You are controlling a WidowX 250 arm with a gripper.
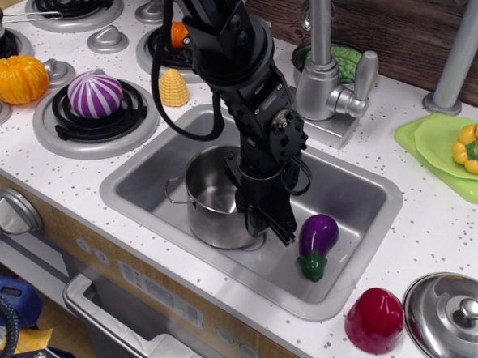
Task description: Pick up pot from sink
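Note:
The shiny steel pot (209, 201) stands upright in the left half of the grey sink (360, 190), with one wire loop handle showing on its left side. My black gripper (257, 217) reaches down onto the pot's right rim. One finger is inside the pot and the other is outside the wall, and the jaws look closed on the rim. The pot still rests on the sink floor. The arm hides the pot's right side and its far handle.
A purple eggplant (316, 242) lies in the sink just right of the gripper. The faucet (323, 66) rises behind the sink. A red toy (374, 319) and a steel lid (452, 312) sit at the front right. Stove burners with toy vegetables (96, 93) are at the left.

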